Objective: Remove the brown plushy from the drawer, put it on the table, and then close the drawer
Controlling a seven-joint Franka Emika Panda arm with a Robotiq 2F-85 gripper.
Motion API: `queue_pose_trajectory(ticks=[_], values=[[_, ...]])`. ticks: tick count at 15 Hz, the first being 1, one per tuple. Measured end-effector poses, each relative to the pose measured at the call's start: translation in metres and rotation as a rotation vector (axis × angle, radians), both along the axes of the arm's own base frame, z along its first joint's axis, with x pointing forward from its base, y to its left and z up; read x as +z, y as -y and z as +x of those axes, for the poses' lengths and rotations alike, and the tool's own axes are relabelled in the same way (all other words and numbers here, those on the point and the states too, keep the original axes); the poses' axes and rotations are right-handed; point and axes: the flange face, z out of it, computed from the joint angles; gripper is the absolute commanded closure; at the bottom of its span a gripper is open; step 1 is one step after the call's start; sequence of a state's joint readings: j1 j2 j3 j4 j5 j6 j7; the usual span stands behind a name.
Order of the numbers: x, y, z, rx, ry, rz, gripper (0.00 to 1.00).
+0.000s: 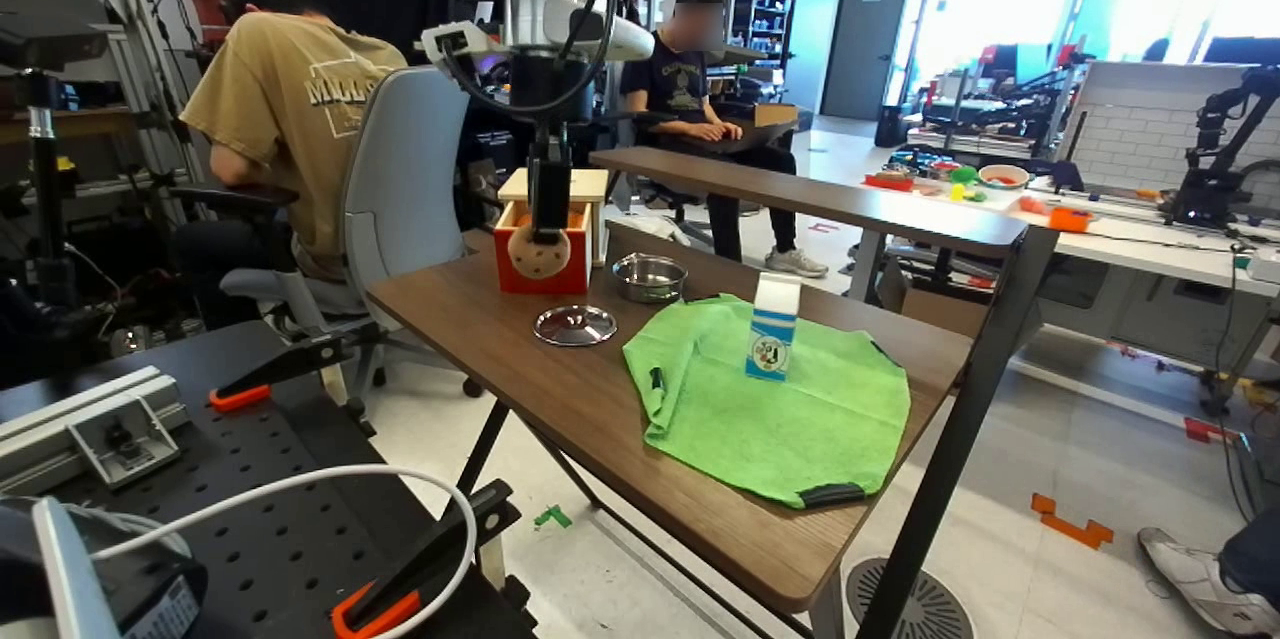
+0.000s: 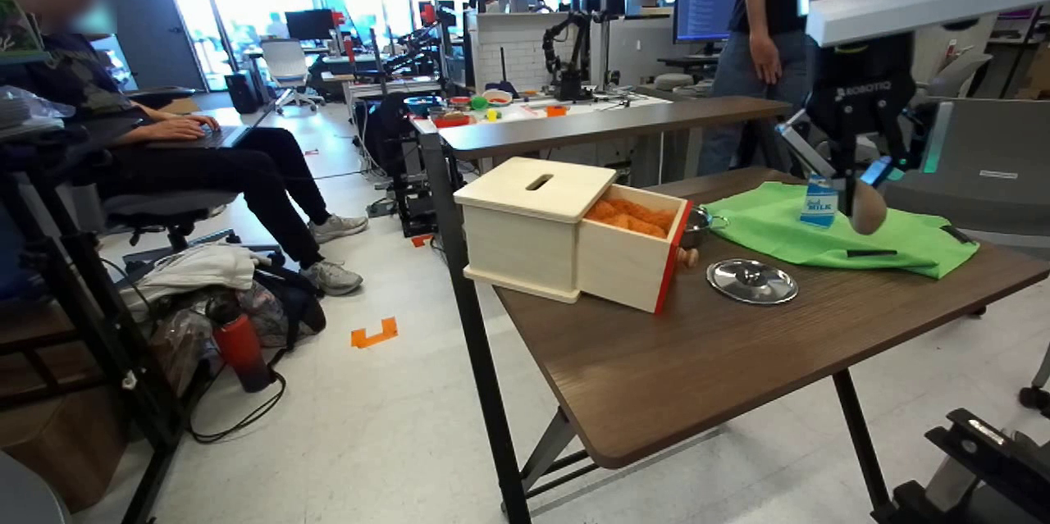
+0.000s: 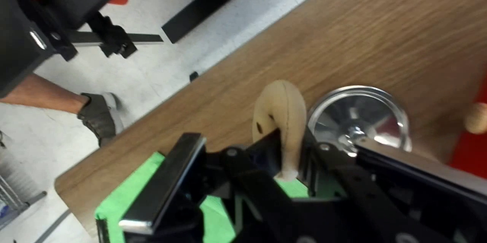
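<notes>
- My gripper (image 3: 291,140) pinches the brown cookie plushy (image 3: 291,106); the soft disc looks bent at the grip.
- Below lies the table (image 2: 656,376). The plushy hangs over it, not touching, so I judge the placing step to be in hand.
- Next I should lower it onto the wood, apart from the shiny pot lid (image 2: 752,281), and only then let go.
- A lidless steel pot (image 1: 650,287) stands by the green cloth (image 1: 780,439), which carries an upright milk carton (image 1: 772,329); what the pot holds, if anything, I can't make out.
- Past the lid, the drawer (image 2: 623,266) juts from its pale wooden box (image 2: 521,249), orange fluff (image 2: 632,216) inside it. Closing it will likely want a steady push on the red front (image 3: 471,150) or wooden knob (image 3: 476,118).
</notes>
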State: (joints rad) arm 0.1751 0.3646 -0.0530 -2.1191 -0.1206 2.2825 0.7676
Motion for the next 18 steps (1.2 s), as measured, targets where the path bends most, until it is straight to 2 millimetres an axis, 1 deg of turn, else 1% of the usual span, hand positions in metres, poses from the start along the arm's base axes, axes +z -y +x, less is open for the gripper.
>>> queue_pose_trajectory(ticks=[2,4,7,9,11,15,16,17,18], values=[[-0.018,0.016,-0.012,-0.030,-0.079,-0.062,0.98],[-0.035,0.029,-0.020,-0.055,-0.140,-0.126,0.98],[-0.057,0.044,-0.024,-0.091,-0.201,-0.194,0.98],[-0.070,0.051,-0.019,-0.114,-0.218,-0.214,0.98],[-0.081,0.055,-0.010,-0.130,-0.218,-0.225,0.98],[-0.091,0.056,0.016,-0.148,-0.191,-0.231,0.98],[-0.092,0.055,0.023,-0.150,-0.182,-0.230,0.68],[-0.093,0.054,0.029,-0.153,-0.173,-0.230,0.67],[-0.093,0.054,0.035,-0.157,-0.164,-0.228,0.62]])
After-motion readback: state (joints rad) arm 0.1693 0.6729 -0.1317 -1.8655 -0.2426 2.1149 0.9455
